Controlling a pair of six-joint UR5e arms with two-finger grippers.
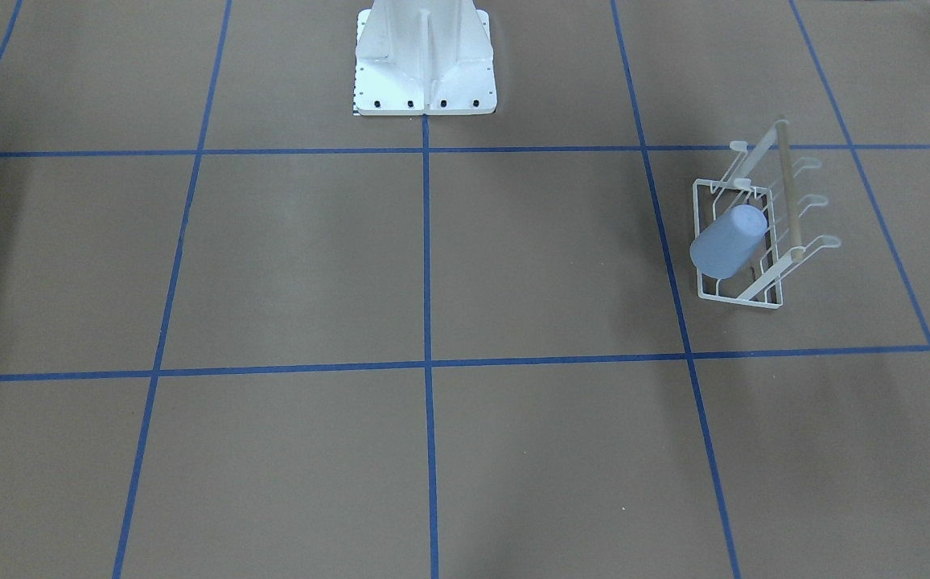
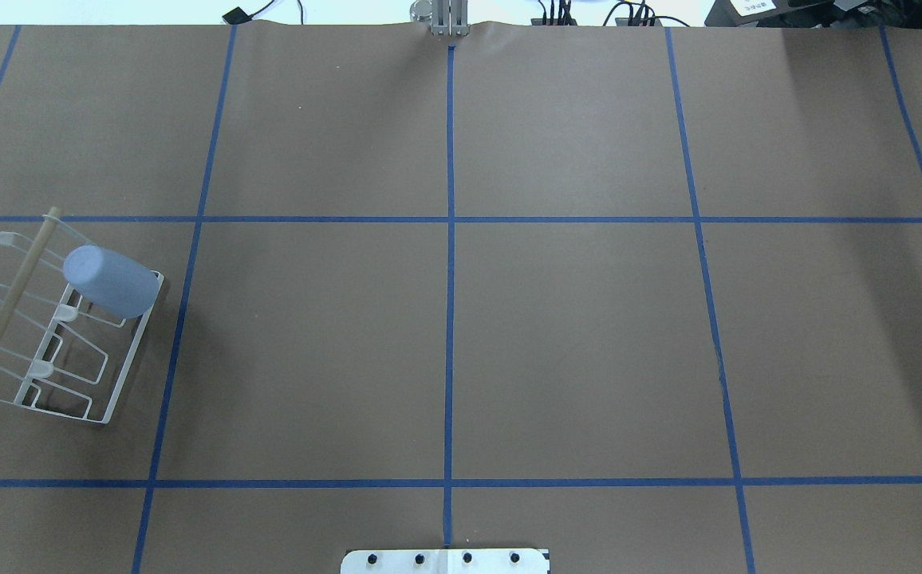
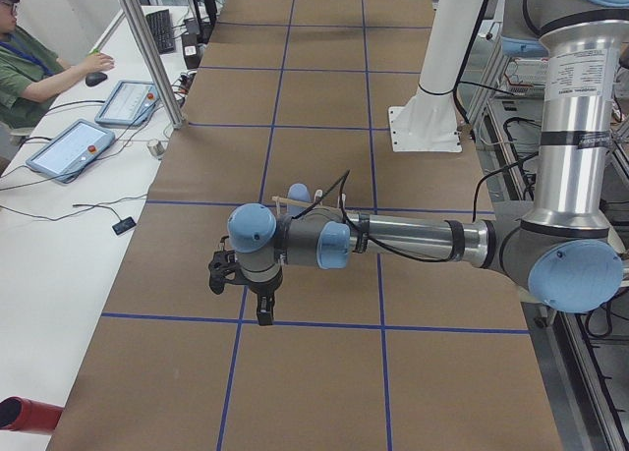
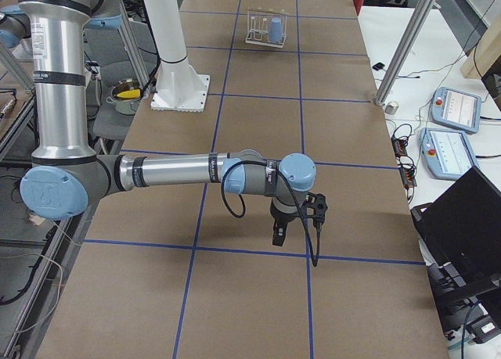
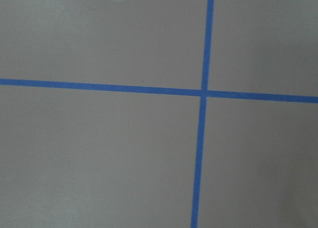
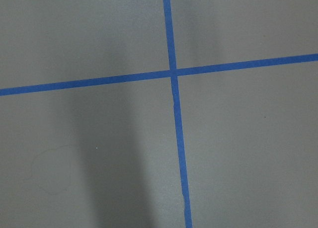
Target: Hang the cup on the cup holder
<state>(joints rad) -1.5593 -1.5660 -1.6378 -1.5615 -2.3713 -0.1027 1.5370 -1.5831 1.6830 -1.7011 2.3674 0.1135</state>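
Left gripper (image 3: 241, 296), right gripper (image 4: 297, 222): side views only, state unclear; cup (image 2: 110, 281) on cup holder (image 2: 124, 375).

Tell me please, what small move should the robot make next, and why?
Probably none, just leave it alone: the cup already hangs tilted over a prong of the cup holder, and nothing is touching it.

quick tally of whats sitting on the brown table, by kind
cup: 1
cup rack: 1
white robot stand: 1
total: 3
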